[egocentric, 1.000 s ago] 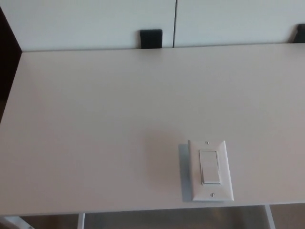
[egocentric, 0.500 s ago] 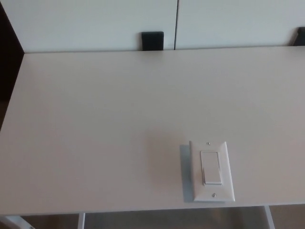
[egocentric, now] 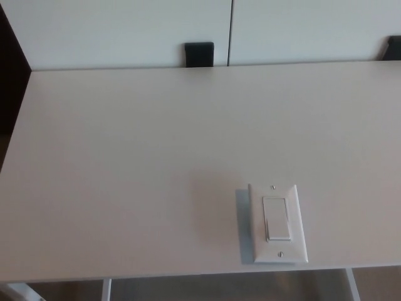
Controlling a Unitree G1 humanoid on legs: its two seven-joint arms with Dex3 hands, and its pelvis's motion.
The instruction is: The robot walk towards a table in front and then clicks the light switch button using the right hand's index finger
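A white light switch plate lies flat on the white table, close to its near edge and right of the middle. Its rocker button sits in the centre of the plate, with a small screw above and below it. Neither of my hands shows in the head view.
Behind the table stand white panels with a narrow vertical seam. A black bracket sits at the table's far edge, and another black piece at the far right. A dark gap runs along the table's left side.
The whole picture has shifted slightly, so the camera has moved a little. The switch plate and table have not moved.
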